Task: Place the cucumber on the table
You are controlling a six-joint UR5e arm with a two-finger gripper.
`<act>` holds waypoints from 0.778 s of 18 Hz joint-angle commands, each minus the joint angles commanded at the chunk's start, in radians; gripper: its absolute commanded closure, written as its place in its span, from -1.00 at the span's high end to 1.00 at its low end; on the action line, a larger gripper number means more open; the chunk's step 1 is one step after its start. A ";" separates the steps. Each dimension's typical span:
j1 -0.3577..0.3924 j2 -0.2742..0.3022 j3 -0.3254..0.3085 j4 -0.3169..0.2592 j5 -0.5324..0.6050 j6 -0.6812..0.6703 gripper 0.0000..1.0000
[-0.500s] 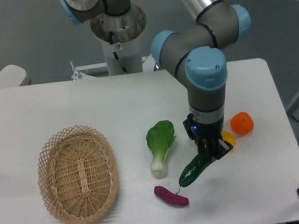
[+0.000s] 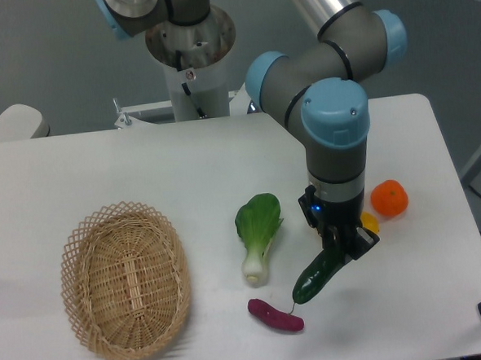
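The cucumber (image 2: 316,275) is dark green, glossy and slightly curved, hanging at a slant near the front edge of the table (image 2: 142,166), right of centre. Its upper end is pinched between the fingers of the gripper (image 2: 340,246), which are closed on it; its lower tip points down and to the left, toward the white surface, though I cannot tell whether it touches.

Just beside that lower tip in the picture lies a small purple-magenta eggplant (image 2: 275,315), smooth and stubby. Further back sits a bok choy (image 2: 257,231) with crinkled light-green leaves and a white stalk. Behind the gripper, toward the right edge, are a round orange (image 2: 389,198) and a yellow piece (image 2: 369,221) mostly hidden by the wrist. An oval woven wicker basket (image 2: 126,278) stands well apart near the front left corner.

The arm reaches in from the back, its grey wrist with blue caps pointing down at a slight tilt over the cucumber.

Compared with half a second ago, the wrist and cucumber have shifted slightly to the right and toward the front edge.
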 joint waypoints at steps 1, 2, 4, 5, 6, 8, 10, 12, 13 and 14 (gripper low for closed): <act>0.002 -0.011 0.008 0.000 0.000 0.014 -0.63; 0.003 -0.015 0.009 0.000 0.000 0.025 -0.63; 0.009 -0.026 0.012 0.002 0.000 0.049 -0.63; 0.015 -0.032 0.014 0.008 0.000 0.066 -0.63; 0.017 -0.040 0.009 0.029 0.000 0.077 -0.63; 0.021 -0.061 -0.001 0.080 0.002 0.088 -0.63; 0.023 -0.083 -0.009 0.104 0.000 0.088 -0.63; 0.023 -0.107 -0.014 0.126 0.002 0.097 -0.63; 0.025 -0.118 -0.015 0.135 0.000 0.116 -0.63; 0.031 -0.124 -0.020 0.137 0.000 0.159 -0.63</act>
